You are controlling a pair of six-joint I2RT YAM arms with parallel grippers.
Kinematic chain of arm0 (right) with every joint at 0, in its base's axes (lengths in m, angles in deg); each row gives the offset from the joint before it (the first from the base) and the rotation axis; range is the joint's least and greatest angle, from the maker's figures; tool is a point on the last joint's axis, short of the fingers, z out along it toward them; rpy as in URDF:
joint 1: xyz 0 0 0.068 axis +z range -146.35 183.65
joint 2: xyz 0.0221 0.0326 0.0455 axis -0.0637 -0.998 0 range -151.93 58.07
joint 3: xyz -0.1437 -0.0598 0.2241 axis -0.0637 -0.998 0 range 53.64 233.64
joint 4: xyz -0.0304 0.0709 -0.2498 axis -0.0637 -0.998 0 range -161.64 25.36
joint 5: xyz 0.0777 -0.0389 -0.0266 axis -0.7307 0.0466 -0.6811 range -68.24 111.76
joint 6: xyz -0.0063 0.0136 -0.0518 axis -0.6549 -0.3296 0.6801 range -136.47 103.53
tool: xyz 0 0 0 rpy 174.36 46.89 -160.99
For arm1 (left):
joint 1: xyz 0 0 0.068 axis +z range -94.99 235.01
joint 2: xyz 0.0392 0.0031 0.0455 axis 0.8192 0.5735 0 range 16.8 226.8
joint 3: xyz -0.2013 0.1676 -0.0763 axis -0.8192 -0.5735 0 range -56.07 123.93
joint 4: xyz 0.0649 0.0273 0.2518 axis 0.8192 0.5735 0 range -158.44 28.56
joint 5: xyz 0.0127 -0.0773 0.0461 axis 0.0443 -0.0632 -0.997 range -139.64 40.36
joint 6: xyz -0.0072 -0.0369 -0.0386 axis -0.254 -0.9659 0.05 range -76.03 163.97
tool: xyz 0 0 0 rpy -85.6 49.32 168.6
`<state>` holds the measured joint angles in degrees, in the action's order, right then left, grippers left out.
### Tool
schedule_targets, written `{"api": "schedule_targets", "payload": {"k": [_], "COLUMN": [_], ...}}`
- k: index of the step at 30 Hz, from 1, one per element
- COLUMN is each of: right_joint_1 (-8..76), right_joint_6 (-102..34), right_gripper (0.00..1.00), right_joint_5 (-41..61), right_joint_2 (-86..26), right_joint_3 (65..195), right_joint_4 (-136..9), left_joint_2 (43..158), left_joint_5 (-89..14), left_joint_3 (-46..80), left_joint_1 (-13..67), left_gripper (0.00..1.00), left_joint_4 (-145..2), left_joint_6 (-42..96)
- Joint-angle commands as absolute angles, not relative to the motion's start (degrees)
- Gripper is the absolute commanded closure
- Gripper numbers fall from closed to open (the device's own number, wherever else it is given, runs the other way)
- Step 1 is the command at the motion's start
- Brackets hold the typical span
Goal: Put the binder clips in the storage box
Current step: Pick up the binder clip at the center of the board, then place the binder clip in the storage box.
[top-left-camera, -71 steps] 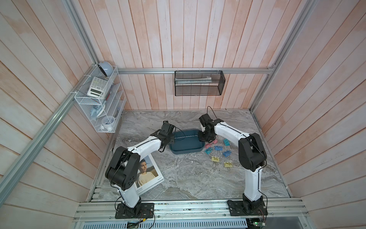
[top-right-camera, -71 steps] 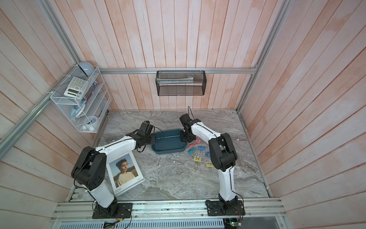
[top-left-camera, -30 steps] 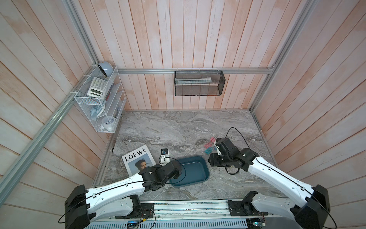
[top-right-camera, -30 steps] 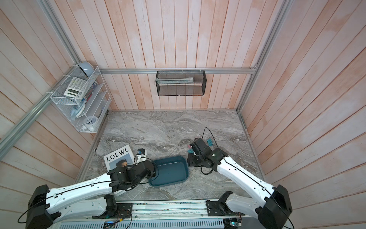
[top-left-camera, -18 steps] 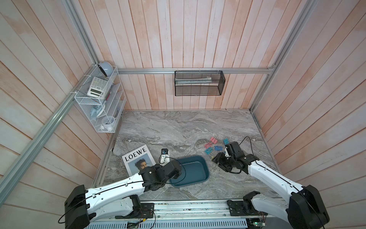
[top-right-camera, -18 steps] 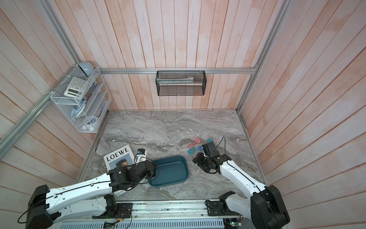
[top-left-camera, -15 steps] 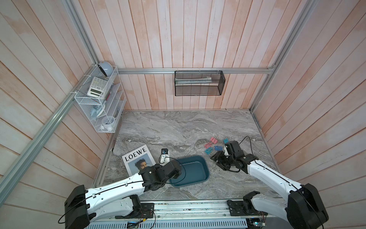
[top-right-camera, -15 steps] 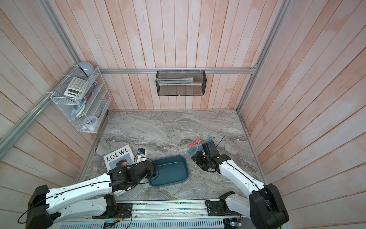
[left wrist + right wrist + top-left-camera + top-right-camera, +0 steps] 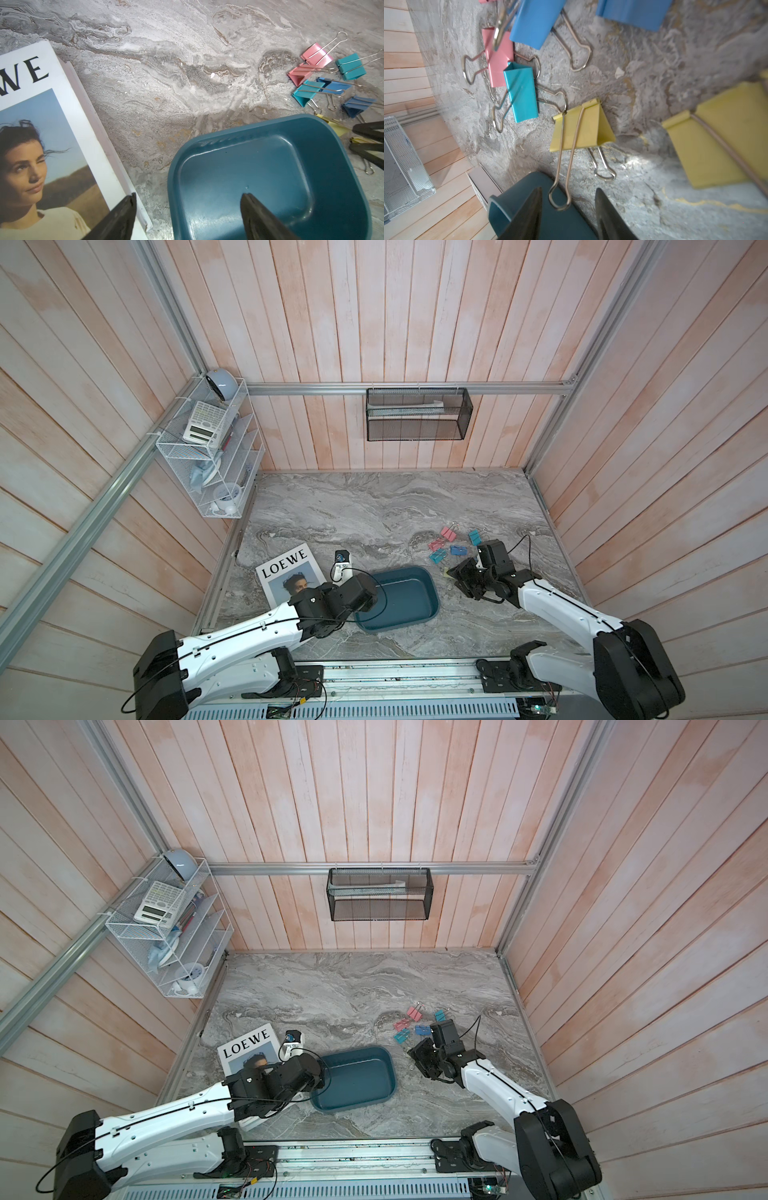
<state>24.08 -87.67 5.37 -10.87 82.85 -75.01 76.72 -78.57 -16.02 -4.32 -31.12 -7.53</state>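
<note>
- My right fingers (image 9: 527,216) stand apart and grip nothing. The wire handle (image 9: 560,193) of a yellow clip (image 9: 583,126) lies in the gap between them, closer to one finger than the other. As far as I can see it touches neither.
- The handle's long axis runs straight out from my fingertips to the clip's body, which lies on the desk (image 9: 374,510) just ahead. I judge the coming move turns on this: my fingers would close across the wire, not along it.
- A second yellow clip (image 9: 720,145) lies off to one side of the first. Farther out, a teal clip (image 9: 521,91) rests against a pink clip (image 9: 497,60). The other pink and teal clips (image 9: 533,22) lie farthest from my fingertips.
- One corner of the box (image 9: 500,207) sits right beside these fingers, on the side away from the clips. The handle's loop shows against it, but I cannot tell whether the wire rests on the rim.
- My left fingers (image 9: 259,218) are spread wide and hold nothing. One is over the box's floor and the other over a corner of the magazine (image 9: 31,124), with the box's wall between them.
- The right arm is much the nearer to the clips. From my left fingers they lie beyond the far rim of the box.
- The box looks empty, and all eight clips are on the desk.
</note>
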Motion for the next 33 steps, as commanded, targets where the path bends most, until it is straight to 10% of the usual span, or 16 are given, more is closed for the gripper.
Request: {"api": "schedule_targets", "payload": {"k": [1, 14, 25, 33], "right_joint_1": [23.1, 19.8, 21.0, 44.4], "right_joint_6": [-87.4, -82.5, -63.8, -60.1], "right_gripper": [0.58, 1.0, 1.0, 1.0], "right_joint_5": [4.7, -0.9, -7.8, -15.2], "right_joint_2": [-13.6, -16.9, -7.8, -17.2], "right_joint_3": [84.0, 83.9, 101.5, 113.5], "right_joint_4": [-72.2, -71.2, -98.1, -98.4], "left_joint_2": [76.1, 75.5, 75.5, 75.8], "left_joint_5": [-78.4, -78.3, -77.3, -76.4], "left_joint_3": [-17.1, -17.3, -19.3, -21.2], "left_joint_1": [-3.7, -2.2, -2.0, -2.0], "left_gripper": [0.16, 0.16, 0.16, 0.15], "left_joint_4": [-31.2, -29.9, -32.1, -35.5], "left_joint_6": [-6.5, -5.7, -6.1, -5.7]}}
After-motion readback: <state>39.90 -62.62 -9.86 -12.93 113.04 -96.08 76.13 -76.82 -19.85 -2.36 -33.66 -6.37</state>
